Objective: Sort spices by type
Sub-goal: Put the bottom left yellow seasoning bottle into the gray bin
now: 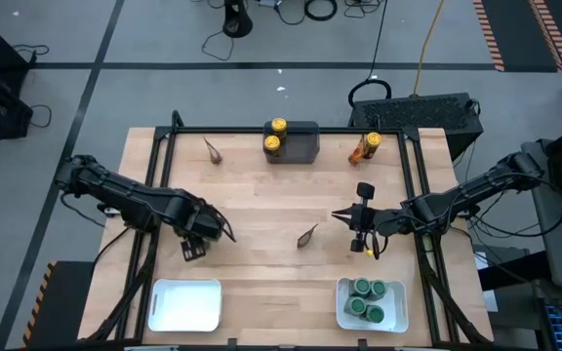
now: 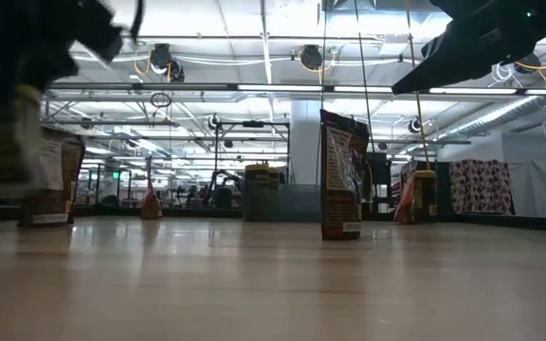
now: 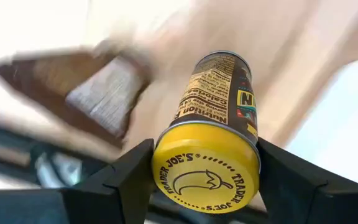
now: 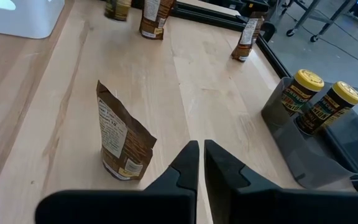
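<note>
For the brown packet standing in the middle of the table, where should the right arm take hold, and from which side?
Probably the top edge of the brown packet, from above. It stands upright on a wider base and narrows to a thin, flat top, so fingers closing across the two flat faces should pinch it cleanly. The right gripper, shut and empty, already points toward it; it would need to open first.

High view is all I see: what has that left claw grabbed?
Observer: The left gripper is closed on a yellow-lidded round spice jar, with a finger on each side of its lid.
Operator: Anything written on it?
Observer: The lid reads Trader Joe's around a pepper outline.
Operator: And the right claw?
Observer: The right gripper is shut and empty; a brown pointed paper packet stands upright just ahead of it.
</note>
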Controlling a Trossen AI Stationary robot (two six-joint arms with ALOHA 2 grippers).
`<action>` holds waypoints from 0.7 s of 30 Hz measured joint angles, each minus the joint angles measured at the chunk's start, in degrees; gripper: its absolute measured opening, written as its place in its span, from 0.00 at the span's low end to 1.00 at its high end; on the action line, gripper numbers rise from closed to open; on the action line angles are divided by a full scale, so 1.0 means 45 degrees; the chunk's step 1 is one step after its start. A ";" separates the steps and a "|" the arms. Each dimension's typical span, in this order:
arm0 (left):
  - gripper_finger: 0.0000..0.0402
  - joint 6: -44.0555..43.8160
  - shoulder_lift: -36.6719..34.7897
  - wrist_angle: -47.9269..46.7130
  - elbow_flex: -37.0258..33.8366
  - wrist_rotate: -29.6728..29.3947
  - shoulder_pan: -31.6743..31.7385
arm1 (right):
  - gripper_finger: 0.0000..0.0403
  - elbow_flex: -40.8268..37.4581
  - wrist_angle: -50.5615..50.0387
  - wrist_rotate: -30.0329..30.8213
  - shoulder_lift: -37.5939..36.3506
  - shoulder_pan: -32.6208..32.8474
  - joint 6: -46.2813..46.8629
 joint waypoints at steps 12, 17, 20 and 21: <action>0.60 0.2437 -0.0003 0.3151 0.3191 -0.0868 0.1069 | 0.02 0.0000 0.0005 0.0000 -0.0001 -0.0001 -0.0129; 0.60 0.4189 0.0081 0.4204 0.3322 -0.1118 0.2194 | 0.02 0.0000 0.0040 0.0004 -0.0003 0.0001 -0.0082; 0.60 0.5339 0.0497 0.5010 0.3322 -0.1179 0.3044 | 0.02 0.0000 0.0441 0.0084 0.0002 -0.0049 -0.0175; 0.60 0.5738 0.0696 0.5248 0.3322 -0.1179 0.3312 | 0.02 0.0000 0.0747 0.0090 0.0002 -0.0106 -0.0188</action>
